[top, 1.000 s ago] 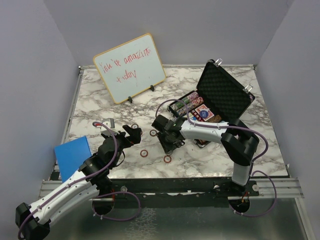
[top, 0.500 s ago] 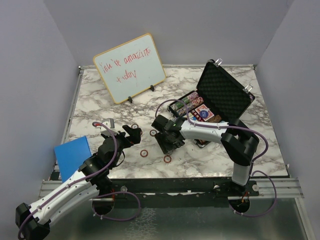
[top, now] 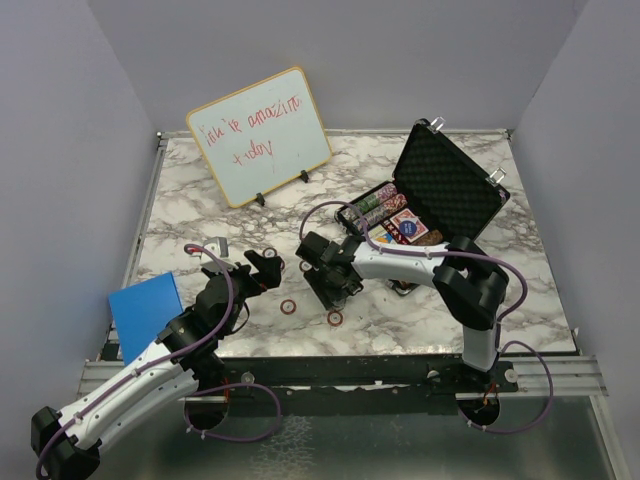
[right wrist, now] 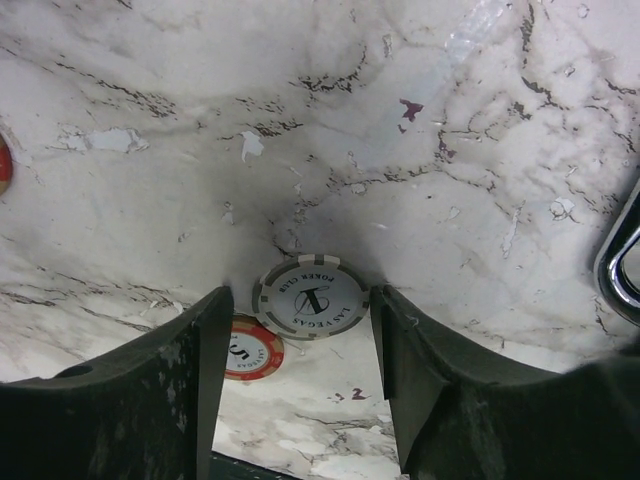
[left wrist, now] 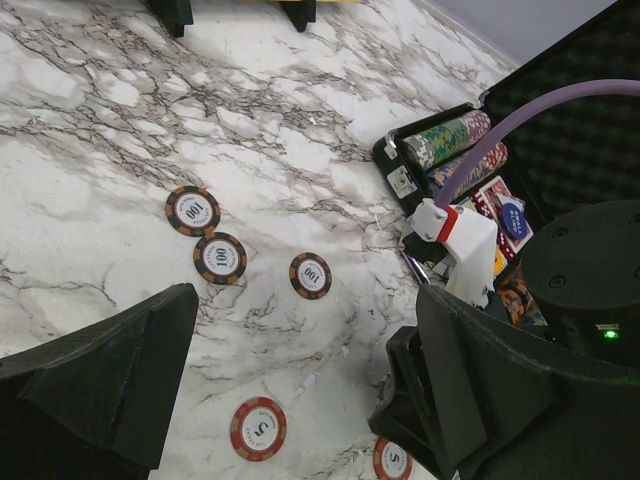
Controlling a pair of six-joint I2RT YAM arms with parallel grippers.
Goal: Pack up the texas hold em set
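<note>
Right wrist: right claw points down at the table, spread astride a grey chip.

The white-and-black left arm stretches forward and low, its black two-finger left claw spread fully wide. The matching right arm bends at the elbow and reaches leftward, its right claw pointing down, fingers parted.

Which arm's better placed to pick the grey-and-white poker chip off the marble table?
Right. The right end effector, open, straddles the grey-and-white poker chip on the marble table. The left end effector, also open, sits apart, facing black-and-orange poker chips instead.
</note>
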